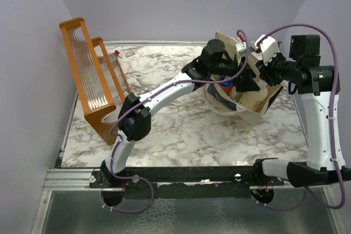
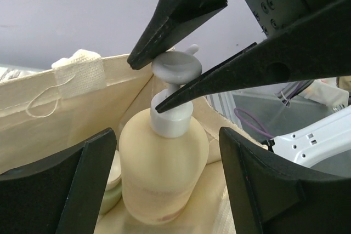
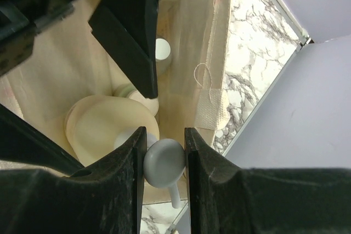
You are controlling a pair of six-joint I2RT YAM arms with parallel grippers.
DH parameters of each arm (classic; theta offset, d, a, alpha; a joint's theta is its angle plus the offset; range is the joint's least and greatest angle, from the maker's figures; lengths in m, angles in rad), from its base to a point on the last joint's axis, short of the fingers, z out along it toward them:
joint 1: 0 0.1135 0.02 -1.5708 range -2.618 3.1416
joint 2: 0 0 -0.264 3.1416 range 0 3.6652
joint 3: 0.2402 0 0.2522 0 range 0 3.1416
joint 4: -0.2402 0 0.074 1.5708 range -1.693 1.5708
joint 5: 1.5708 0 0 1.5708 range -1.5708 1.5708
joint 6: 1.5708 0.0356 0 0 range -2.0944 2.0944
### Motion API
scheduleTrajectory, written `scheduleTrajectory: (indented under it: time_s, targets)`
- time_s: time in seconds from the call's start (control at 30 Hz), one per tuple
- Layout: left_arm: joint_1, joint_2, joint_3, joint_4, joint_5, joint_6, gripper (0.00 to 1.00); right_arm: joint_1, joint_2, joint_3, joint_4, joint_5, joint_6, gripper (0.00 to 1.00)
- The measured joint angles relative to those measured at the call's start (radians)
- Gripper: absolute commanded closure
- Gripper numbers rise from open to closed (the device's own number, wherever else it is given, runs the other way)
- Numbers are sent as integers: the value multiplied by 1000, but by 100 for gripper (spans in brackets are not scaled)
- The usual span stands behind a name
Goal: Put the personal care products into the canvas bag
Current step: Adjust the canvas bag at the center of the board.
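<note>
The beige pump bottle (image 2: 164,173) stands upright inside the canvas bag (image 1: 252,105), which sits at the table's back right. My right gripper (image 3: 163,138) is shut on the bottle's grey pump head (image 3: 163,163) from above. My left gripper (image 2: 166,134) is open, its fingers (image 2: 82,190) on either side of the bottle's body with gaps showing. Beside the pump bottle lies a pale olive-grey bottle with a cream cap (image 2: 112,187). An orange bottle with a blue cap (image 1: 226,86) shows in the bag's mouth. In the top view the left gripper (image 1: 224,78) (image 1: 248,83) and right gripper meet over the bag.
An orange wooden rack (image 1: 93,78) stands at the table's left side. The marble table top (image 1: 181,130) spreads between the rack and the bag. A cloth handle patch (image 2: 79,67) sits on the bag's rim, and lilac walls close the back and sides.
</note>
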Motion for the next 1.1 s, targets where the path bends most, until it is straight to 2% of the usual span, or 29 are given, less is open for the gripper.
scheduleTrajectory:
  time_s: [0.27,0.53,0.73,0.87,1.1]
  targets:
    - [-25,69,1,111,24,-16,21,0,1,1,-1,0,5,99]
    - [-39,126,18,220,35,-72,37,0,1,1,-8,0,8,99]
    - [-40,130,21,296,58,-120,40,0,1,1,-8,0,8,99]
    - [-40,130,21,323,68,-138,52,0,1,1,-8,0,8,99]
    - [-37,142,21,359,78,-160,80,0,2,1,-11,1,9,99]
